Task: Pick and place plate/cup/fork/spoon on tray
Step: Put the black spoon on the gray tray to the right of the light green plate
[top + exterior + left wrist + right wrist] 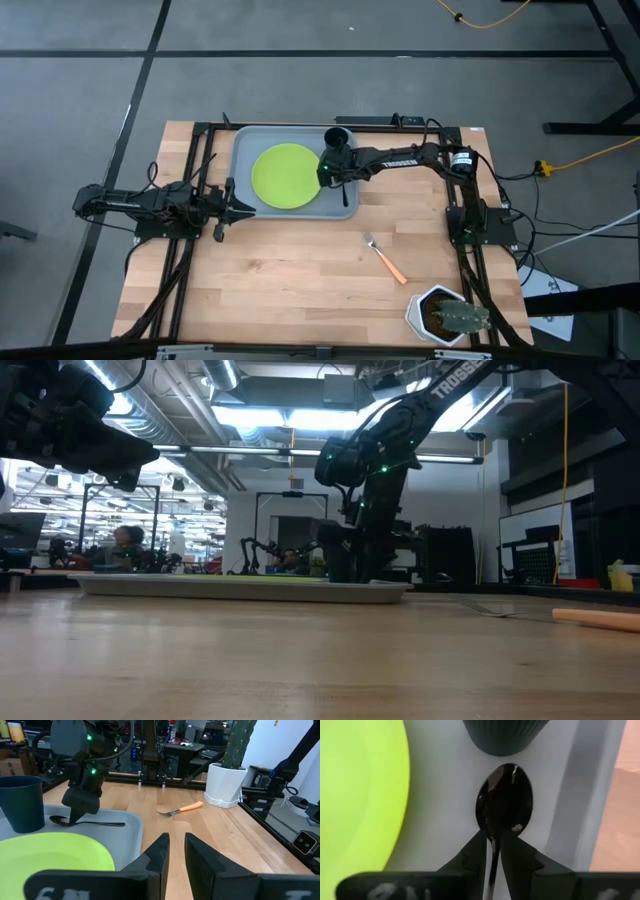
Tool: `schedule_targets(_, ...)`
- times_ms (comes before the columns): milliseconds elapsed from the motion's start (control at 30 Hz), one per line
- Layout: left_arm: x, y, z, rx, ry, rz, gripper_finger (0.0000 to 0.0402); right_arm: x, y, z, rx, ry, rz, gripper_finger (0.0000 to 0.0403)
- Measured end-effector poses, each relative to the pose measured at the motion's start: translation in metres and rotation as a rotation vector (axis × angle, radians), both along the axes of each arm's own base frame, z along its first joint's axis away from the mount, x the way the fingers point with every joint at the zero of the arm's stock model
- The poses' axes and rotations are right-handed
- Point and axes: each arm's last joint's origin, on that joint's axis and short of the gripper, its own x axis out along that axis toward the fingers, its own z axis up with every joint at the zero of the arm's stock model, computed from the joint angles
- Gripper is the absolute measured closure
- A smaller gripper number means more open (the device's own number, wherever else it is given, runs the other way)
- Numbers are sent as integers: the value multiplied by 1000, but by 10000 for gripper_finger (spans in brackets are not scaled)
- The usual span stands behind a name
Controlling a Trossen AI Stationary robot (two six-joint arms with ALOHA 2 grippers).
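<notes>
The grey-blue tray (243,150) lies at the table's far middle. On it lie the lime-green plate (287,176), the black cup (337,137) at its far right corner, and the dark spoon (505,802) along its right side, between plate and rim. My right gripper (326,172) is down over the tray, not yet shut on the spoon. The orange-handled fork (385,258) lies on the bare wood nearer the front. My left gripper (238,208) is empty, its fingers close together, by the tray's near left corner. My right gripper is at the spoon's thin handle (493,851) just behind the bowl, not yet pinching it between its two fingers (476,851). The fingers come from above and stand on either side of the handle. The spoon (90,823) lies flat on the tray floor, its bowl toward the cup.
A white hexagonal pot with a cactus (445,315) stands at the near right corner. Black frame rails (465,250) run along the table's left and right sides. Bare wood lies between the tray and the near edge.
</notes>
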Motion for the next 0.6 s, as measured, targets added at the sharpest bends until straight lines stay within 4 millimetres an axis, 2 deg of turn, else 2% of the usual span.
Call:
schedule_targets(233,0,0,0,0,0,0,349,-3,3,7,10,1,-12,343)
schedule_targets(400,0,0,0,0,0,0,349,0,28,6,48,17,2,343)
schedule_targets(600,0,0,0,0,0,0,349,2,59,6,15,32,-11,343)
